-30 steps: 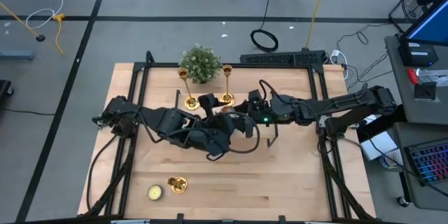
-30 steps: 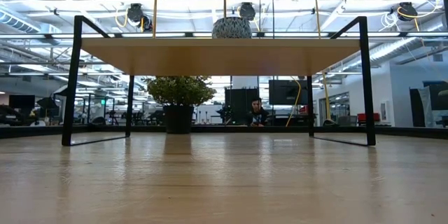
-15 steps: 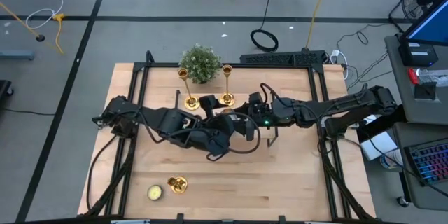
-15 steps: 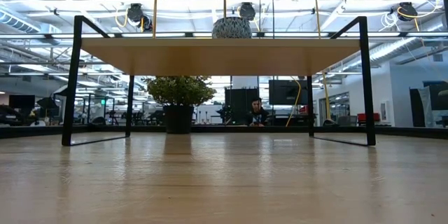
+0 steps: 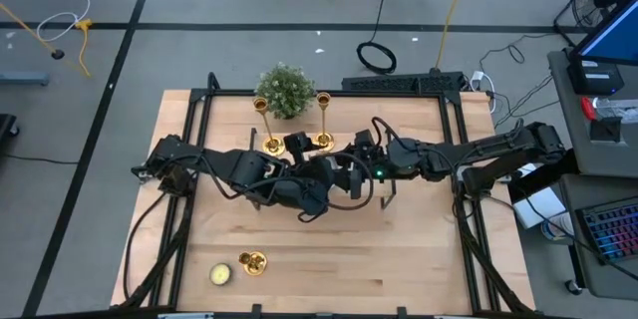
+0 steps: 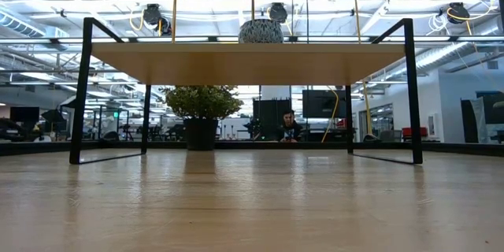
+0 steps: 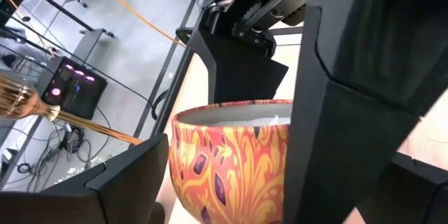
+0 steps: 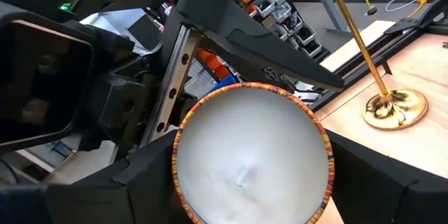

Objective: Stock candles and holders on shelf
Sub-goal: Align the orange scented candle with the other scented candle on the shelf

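- The round candle in an orange-and-yellow patterned cup (image 8: 248,154) sat between both arms, over the middle of the light-wood shelf (image 6: 252,63).
- The right tool (image 8: 252,206) gripped it.
- The left tool (image 7: 238,182) was wide open, one finger on each side, holding nothing.

Shiny gold metal holders (image 5: 270,144), light-wood shelf (image 6: 252,61) on matt black legs, glossy patterned candle jar (image 7: 227,157)
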You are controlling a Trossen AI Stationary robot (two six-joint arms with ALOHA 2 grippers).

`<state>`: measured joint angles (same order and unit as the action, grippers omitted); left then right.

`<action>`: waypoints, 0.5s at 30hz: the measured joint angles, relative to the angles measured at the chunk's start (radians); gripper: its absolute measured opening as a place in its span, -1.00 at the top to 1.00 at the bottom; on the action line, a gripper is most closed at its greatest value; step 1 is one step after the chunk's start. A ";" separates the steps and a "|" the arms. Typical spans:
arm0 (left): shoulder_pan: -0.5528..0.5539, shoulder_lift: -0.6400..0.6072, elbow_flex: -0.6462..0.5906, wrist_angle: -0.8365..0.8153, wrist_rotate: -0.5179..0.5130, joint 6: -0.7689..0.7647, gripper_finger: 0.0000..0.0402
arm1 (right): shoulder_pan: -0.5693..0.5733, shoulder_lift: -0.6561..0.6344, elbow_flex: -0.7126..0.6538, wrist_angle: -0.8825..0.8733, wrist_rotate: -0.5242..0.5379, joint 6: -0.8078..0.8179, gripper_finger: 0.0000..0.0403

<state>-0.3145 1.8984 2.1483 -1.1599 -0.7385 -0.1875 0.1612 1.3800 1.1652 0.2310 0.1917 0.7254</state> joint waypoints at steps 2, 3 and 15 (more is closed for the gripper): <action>0.000 0.000 0.000 0.001 0.004 -0.007 -0.98 | 0.000 0.000 0.000 0.001 0.009 -0.001 -0.50; 0.000 0.000 0.000 0.001 0.004 -0.009 -0.98 | 0.000 0.000 0.000 0.000 0.017 -0.003 -0.50; 0.000 0.000 0.000 0.001 -0.016 -0.008 -0.91 | 0.000 0.000 0.000 -0.003 0.018 -0.004 -0.50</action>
<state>-0.3145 1.8984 2.1483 -1.1591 -0.7549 -0.1955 0.1612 1.3800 1.1656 0.2279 0.2092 0.7212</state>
